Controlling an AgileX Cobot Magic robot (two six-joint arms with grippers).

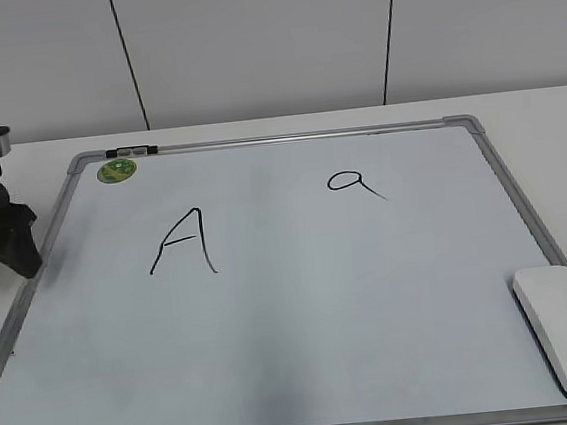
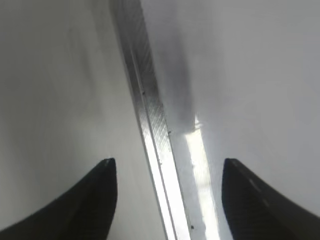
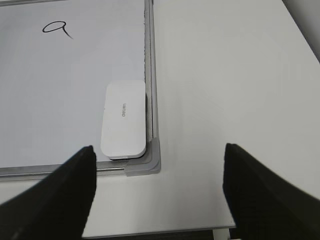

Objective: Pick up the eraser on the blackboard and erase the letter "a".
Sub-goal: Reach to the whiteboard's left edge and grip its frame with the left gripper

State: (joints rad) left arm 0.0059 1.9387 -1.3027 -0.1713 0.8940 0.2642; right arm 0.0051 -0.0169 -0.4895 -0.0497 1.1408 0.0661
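Desk: Where do your arms stand?

Operator: My left pincer [image 1: 0, 240] sits at the left edge of the exterior frame, over the blackboard [image 1: 293, 312] rim. From its wrist camera I see both fingers [image 2: 90, 200] spread wide, released, the silver frame strip [image 2: 150, 125] running between them. My right pincer [image 3: 160, 195] hangs above the white counter [image 3: 225, 75] at the board's lower right corner, fingers apart and grasping nothing.

Desk: And the targets?

Operator: The eraser [image 3: 123, 119] lies flat in the board's lower right corner, touching the frame, lower centre of my right wrist frame. The letter "a" [image 1: 353, 184] is upper centre-right in the exterior frame, well apart from it. A capital "A" [image 1: 183, 243] and green sticker [image 1: 117, 170] sit left; nothing covers the eraser.
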